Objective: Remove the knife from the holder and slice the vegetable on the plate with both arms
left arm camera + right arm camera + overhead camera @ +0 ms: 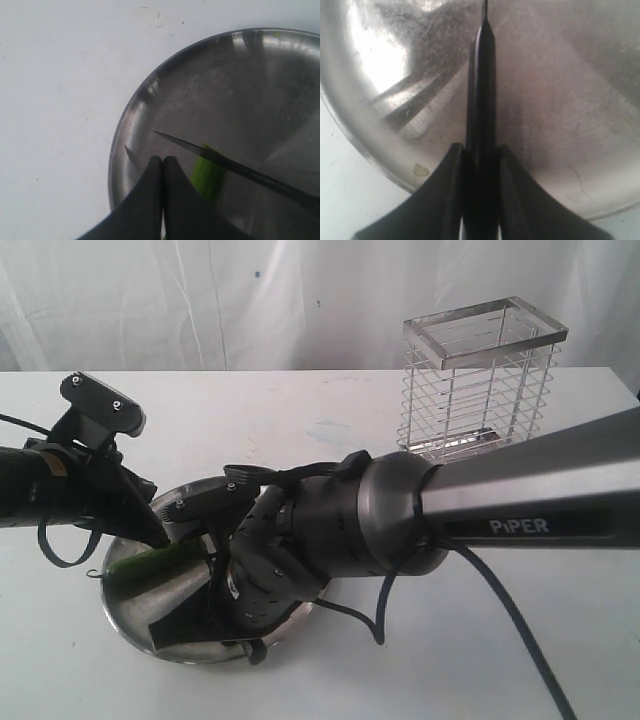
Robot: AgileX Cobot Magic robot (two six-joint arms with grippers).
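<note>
The green vegetable [150, 565] lies on the left part of the steel plate [130, 615]. My left gripper [160, 538] is shut, its tips held above and beside the vegetable. In the left wrist view the closed left gripper [162, 159] sits beside the vegetable [207, 175], and the thin dark knife [235, 169] blade lies across the vegetable over the plate [120, 145]. My right gripper [481, 150] is shut on the knife [482, 75] by its dark handle, above the plate [560, 100]. The wire holder [480, 380] stands with nothing in it at the back right.
The right arm marked PiPER [520, 525] stretches across the table from the right and hides much of the plate. A white curtain hangs behind the table. A small pale scrap [421, 170] sits on the plate rim.
</note>
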